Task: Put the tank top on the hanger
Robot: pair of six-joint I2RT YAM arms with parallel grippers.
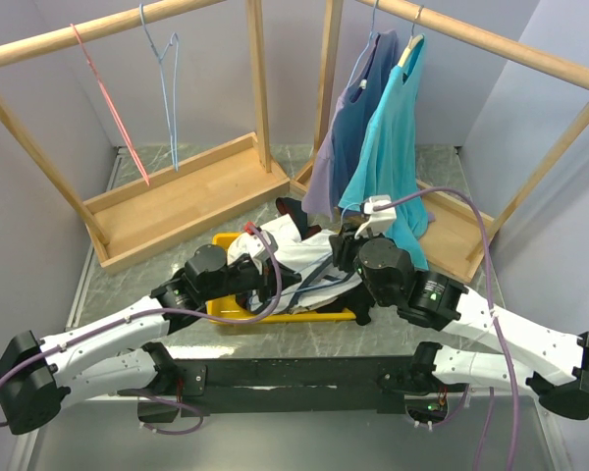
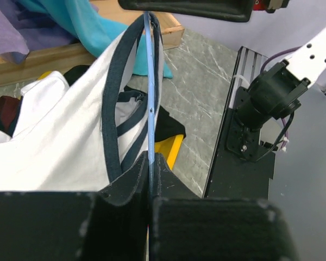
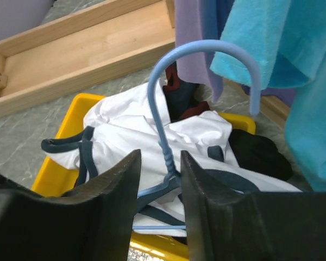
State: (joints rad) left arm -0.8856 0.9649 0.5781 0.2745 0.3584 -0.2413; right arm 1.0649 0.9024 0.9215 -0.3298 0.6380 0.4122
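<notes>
Nearest to us, the black base rail (image 1: 294, 378) carries both arms at the table's near edge. Just beyond it, our left gripper (image 2: 150, 166) has its pads pressed together on the thin light-blue wire hanger (image 2: 150, 87), and the wire runs straight up from the seam between them. A navy-trimmed loop of the white sleeveless tank top (image 2: 60, 136) rises right beside that wire. We cannot tell whether the trim is pinched in the grip too.

Our right gripper (image 3: 158, 163) has its fingers parted. The hanger's twisted neck stands in the gap, close to one finger's inner face, and the hook curves upward above them. The hanger's lower wires lie among the tank top's navy straps, but we cannot tell whether any strap is threaded over them.

Most of the tank top lies crumpled in the shallow yellow plastic bin (image 1: 280, 316), with a black garment (image 3: 258, 155) beside it. The bin sits on the grey marble-patterned table (image 2: 201, 81).

Farther back on the left is a wooden rack with a tray base (image 1: 187, 196). It holds a pink-red wire hanger (image 1: 113, 113) and a second light-blue wire hanger (image 1: 168, 108). On the right, another wooden rack (image 1: 510, 49) carries a purple-blue shirt (image 1: 348, 128) and a turquoise T-shirt (image 1: 393, 137).
</notes>
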